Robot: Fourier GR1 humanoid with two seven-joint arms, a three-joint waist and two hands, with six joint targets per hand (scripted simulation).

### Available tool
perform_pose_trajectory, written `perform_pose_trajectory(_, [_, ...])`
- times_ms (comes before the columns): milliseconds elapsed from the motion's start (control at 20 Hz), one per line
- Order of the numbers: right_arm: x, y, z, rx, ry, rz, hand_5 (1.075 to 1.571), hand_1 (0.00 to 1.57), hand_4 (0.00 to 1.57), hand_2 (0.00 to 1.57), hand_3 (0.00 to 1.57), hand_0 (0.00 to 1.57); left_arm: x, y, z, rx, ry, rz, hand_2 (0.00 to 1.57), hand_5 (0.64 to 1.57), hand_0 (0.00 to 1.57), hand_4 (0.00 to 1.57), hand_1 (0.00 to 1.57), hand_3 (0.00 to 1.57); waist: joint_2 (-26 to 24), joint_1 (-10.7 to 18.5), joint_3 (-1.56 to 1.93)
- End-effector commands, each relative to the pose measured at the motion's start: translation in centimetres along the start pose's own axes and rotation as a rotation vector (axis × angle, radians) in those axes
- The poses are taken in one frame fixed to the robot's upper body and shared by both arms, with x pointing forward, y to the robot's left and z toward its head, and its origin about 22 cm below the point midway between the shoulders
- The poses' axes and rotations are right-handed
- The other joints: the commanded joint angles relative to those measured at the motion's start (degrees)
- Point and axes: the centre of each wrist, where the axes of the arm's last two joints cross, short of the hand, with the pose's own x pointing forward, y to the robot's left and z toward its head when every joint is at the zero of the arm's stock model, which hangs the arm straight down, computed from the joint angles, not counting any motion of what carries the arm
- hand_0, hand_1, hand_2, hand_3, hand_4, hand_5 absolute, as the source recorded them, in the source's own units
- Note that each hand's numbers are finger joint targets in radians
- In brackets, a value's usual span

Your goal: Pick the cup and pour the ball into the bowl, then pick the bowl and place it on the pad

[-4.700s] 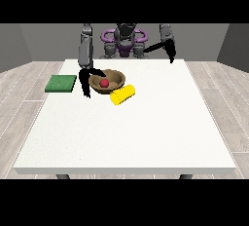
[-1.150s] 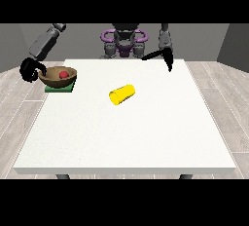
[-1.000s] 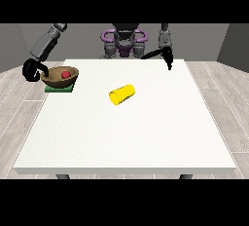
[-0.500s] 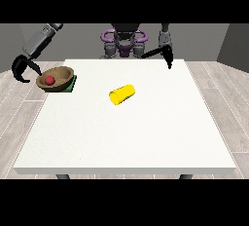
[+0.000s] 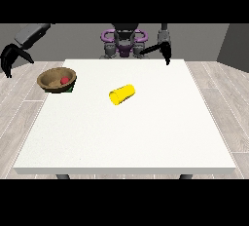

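The brown bowl (image 5: 50, 79) rests at the table's far left edge with the red ball (image 5: 63, 80) inside it. It covers most of the green pad (image 5: 71, 89), of which only a corner shows at the bowl's lower right. The yellow cup (image 5: 122, 94) lies on its side near the table's middle, its mouth towards the lower left. The hand at the view's left (image 5: 9, 59) hangs open beyond the table's left edge, apart from the bowl. Open too, the hand at the view's right (image 5: 167, 53) hovers over the back edge with fingers pointing down, holding nothing.
The white table (image 5: 146, 132) spreads wide in front of and to the right of the cup. The robot's torso (image 5: 124, 42) stands behind the back edge. Wooden floor surrounds the table.
The hand at the view's left has let go of the bowl and drawn away to the left and upward. The bowl now rests on the pad. The cup has not moved.
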Motion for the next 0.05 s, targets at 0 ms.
perform_pose_trajectory(0, [3.09,-1.90,0.48,0.080,0.021,-0.024,1.503,0.00,0.00,0.19,0.29,0.00,-3.15,-1.66,2.55,-0.017,0.121,0.007,0.00,1.569,0.00,0.00,0.00,0.00,-6.5,-1.5,-0.16])
